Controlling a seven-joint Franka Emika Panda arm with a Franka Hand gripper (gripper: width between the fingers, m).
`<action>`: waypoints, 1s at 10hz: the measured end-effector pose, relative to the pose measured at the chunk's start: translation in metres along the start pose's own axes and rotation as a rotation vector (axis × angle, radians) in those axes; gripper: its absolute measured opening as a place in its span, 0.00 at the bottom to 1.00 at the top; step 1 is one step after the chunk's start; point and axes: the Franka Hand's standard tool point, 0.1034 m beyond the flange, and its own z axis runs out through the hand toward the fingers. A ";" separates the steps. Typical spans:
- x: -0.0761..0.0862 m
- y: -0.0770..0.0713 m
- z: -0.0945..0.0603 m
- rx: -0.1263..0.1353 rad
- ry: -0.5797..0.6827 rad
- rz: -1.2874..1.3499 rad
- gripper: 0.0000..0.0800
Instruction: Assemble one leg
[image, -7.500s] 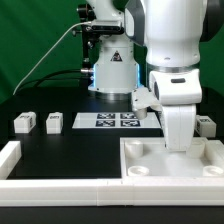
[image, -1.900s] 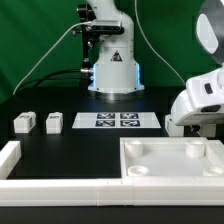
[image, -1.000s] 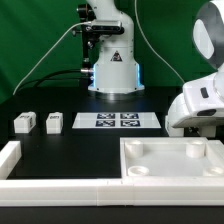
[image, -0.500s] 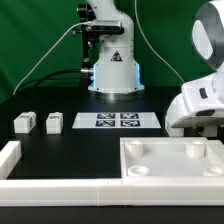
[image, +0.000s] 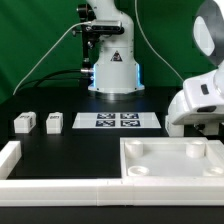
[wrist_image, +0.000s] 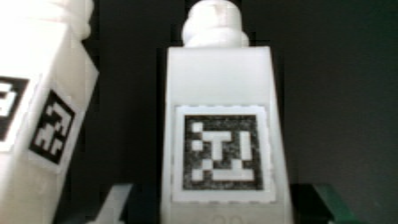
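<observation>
In the wrist view a white leg (wrist_image: 221, 110) with a black-and-white tag stands between my fingers (wrist_image: 125, 202), one dark finger on each side against the leg. My gripper (wrist_image: 222, 204) is closed on it. A second leg (wrist_image: 43, 110) stands close beside it. In the exterior view the arm (image: 200, 100) is low at the right edge, behind the tabletop (image: 170, 162), and partly hides the gripper and these legs. Two more legs (image: 23, 123) (image: 54, 122) stand at the exterior view's left.
The marker board (image: 118, 121) lies in the middle of the black table. A white L-shaped wall (image: 40, 185) runs along the front and left. The robot base (image: 110, 70) stands at the back with a cable to its left.
Over 7.5 s the arm moved from above the tabletop's middle to the exterior view's right edge. In the last second it has moved a little.
</observation>
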 end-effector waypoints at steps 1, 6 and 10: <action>-0.009 0.001 -0.008 -0.006 0.013 0.032 0.37; -0.026 0.009 -0.032 -0.011 0.052 0.035 0.37; -0.010 0.031 -0.059 0.023 0.488 -0.068 0.37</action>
